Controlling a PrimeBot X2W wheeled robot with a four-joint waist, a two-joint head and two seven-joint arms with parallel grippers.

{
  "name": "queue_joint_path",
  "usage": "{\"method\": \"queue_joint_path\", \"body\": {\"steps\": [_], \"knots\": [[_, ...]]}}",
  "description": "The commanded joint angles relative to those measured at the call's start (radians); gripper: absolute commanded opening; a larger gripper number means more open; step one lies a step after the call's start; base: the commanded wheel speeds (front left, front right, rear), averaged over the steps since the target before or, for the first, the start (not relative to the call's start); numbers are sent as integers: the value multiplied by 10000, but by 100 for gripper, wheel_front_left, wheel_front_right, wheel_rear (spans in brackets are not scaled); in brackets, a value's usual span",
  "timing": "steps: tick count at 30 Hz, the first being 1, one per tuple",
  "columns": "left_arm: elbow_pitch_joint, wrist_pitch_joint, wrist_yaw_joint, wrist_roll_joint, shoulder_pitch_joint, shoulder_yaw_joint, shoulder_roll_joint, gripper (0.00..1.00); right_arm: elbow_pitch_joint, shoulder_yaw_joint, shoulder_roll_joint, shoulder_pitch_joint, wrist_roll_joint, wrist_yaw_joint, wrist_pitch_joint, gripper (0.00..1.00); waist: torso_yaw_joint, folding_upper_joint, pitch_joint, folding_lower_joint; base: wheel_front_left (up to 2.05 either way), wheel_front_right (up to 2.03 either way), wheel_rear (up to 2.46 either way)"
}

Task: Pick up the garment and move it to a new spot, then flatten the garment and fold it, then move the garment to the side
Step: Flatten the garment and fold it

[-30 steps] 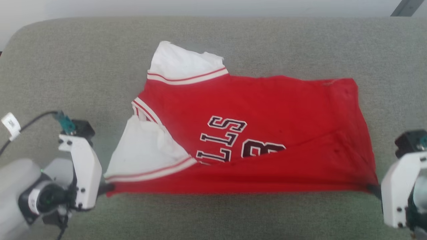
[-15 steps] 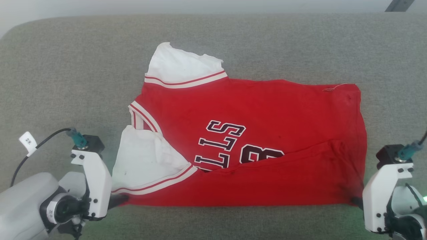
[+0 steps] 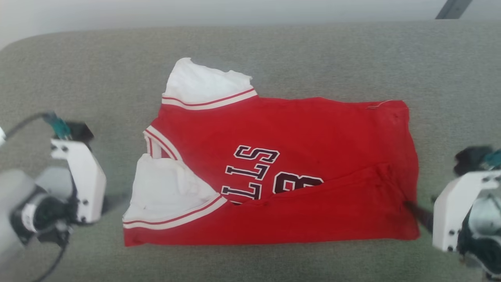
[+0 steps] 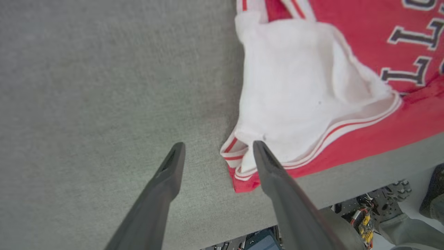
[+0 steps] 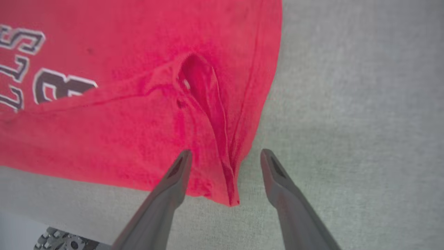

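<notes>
Red soft jersey shirt with white sleeves (image 3: 282,156) lies centred near the grey upholstered cushion's (image 3: 78,78) front edge, one long edge folded over. Left gripper (image 4: 218,145) and right gripper (image 5: 226,152) gape empty at its near corners. Further folding and the sideways move look left to do.
</notes>
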Motion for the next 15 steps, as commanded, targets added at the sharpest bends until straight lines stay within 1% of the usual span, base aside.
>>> {"method": "queue_joint_path", "body": {"steps": [1, 2, 5, 11, 12, 15], "knots": [[-191, 102, 119, 72, -237, 95, 129, 100, -200, -48, 40, -228, 89, -5, -279, 100, -99, 0, -38, 0, 0, 0, 0], [-503, 234, 256, 126, -509, 211, 334, 100, -528, -47, 83, -391, 113, -5, -846, 100, -256, 0, -47, 0, 0, 0, 0], [-720, 318, 353, 321, -952, 394, 548, 100, -876, 70, 216, -722, 129, -5, -1898, 100, -573, 0, -12, 0, 0, 0, 0], [-286, 251, 324, 602, -1756, 721, 408, 100, -1087, 710, 262, -1468, -260, -4, -4464, 100, -1393, 0, 291, 0, 0, 0, 0], [-286, 251, 324, 602, -1756, 721, 408, 100, -1087, 710, 262, -1468, -260, -4, -4464, 100, -1393, 0, 291, 0, 0, 0, 0], [196, 108, 83, 856, -2242, 873, 274, 100, -999, 1053, 391, -1760, -547, -4, -5830, 100, -1875, 0, 552, 0, 0, 0, 0]]}}
